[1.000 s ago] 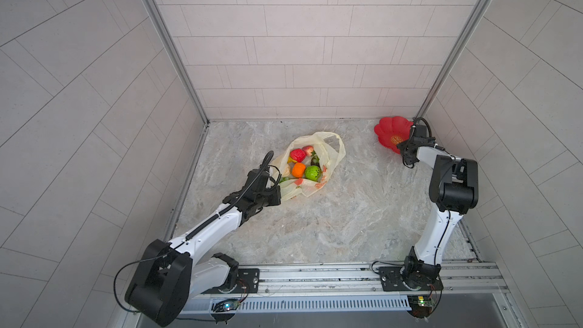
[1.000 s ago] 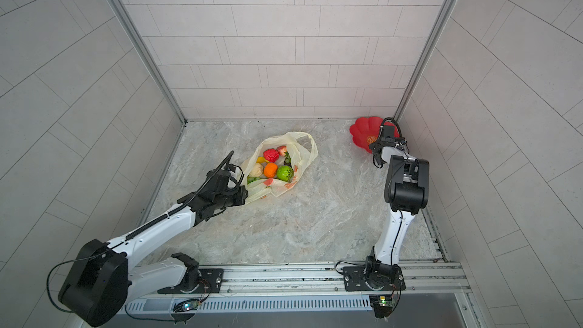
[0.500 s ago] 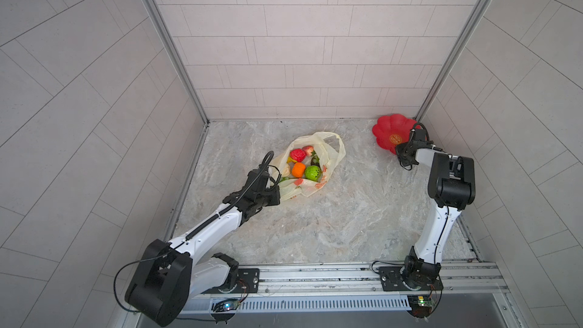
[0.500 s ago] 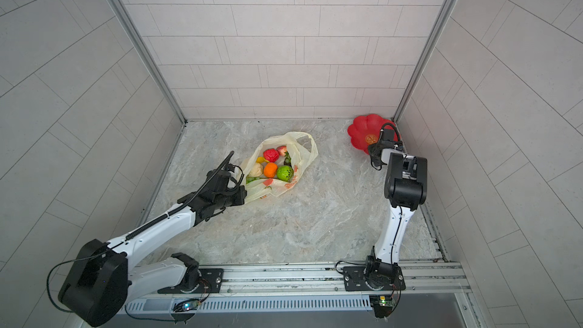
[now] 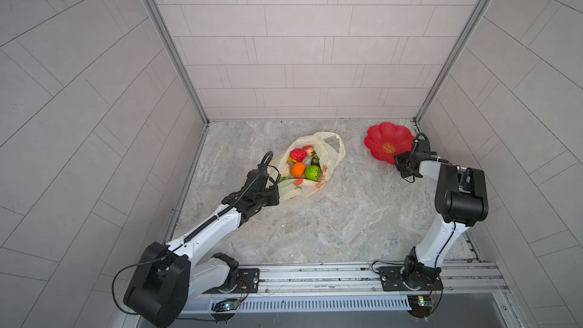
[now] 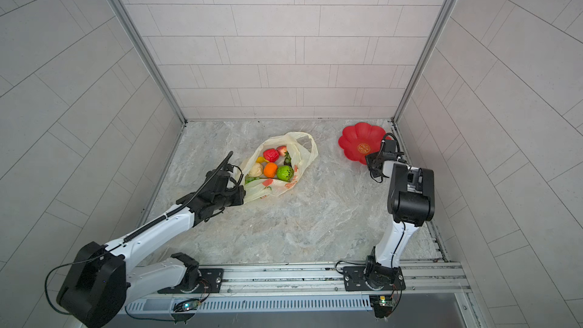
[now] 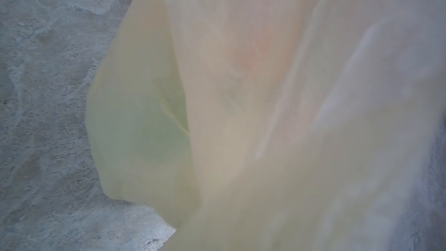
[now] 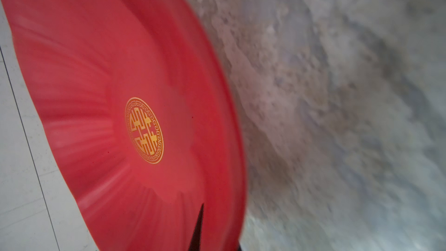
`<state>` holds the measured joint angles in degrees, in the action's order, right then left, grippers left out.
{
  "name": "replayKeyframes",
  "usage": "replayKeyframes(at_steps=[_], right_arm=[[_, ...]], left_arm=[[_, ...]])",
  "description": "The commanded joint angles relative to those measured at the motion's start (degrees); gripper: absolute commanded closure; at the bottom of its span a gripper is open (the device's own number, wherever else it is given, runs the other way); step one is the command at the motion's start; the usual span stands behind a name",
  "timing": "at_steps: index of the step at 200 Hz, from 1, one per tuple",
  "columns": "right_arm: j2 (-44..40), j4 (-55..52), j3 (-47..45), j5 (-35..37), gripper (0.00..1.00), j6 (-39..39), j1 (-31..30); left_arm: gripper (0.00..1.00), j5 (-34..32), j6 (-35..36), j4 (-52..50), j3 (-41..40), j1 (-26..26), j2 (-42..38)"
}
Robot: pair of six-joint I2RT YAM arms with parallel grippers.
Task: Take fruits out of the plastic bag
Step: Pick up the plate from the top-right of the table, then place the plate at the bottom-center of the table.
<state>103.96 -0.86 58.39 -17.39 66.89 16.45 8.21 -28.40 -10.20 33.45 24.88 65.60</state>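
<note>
- Left gripper [image 5: 273,191] pinches the near corner of the bag [image 5: 332,150], jaws pressed together.
- Fruits [image 5: 298,170] lie inside the open bag.
- Right gripper [image 5: 398,161] is closed on the rim of the red plate [image 5: 380,135], well apart from the bag.

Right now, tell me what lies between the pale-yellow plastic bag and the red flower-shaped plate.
Only bare grey marbled tabletop separates the bag from the plate, in both top views.
</note>
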Motion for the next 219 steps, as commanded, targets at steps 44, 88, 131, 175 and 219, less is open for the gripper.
replayKeyframes(at_steps=[44, 88, 131, 175, 219], right_arm=[[-21.88, -8.68, -13.03, -8.71, 1.0, -10.86, -0.87], [-34.66, -21.95, -17.16, -14.01, 1.0, -20.3, -2.24], [-43.45, -33.58, -17.71, -15.89, 1.0, -28.3, -8.93], [-48.41, -35.05, -21.1, -11.65, 1.0, -28.21, -21.87], [-50.5, -32.76, -25.74, -9.53, 1.0, -27.48, -31.33]], left_arm=[[1.0, -2.94, 1.25, -0.79, -0.76, 0.25, -1.68], [1.0, -4.04, 1.33, -0.8, -0.78, 0.25, -1.37], [1.0, -5.81, 1.6, -0.95, -0.58, 0.25, -1.17], [1.0, -7.14, 1.69, -0.93, -0.69, 0.25, -1.37], [1.0, -7.86, 1.7, -0.79, -0.84, 0.24, -1.5]])
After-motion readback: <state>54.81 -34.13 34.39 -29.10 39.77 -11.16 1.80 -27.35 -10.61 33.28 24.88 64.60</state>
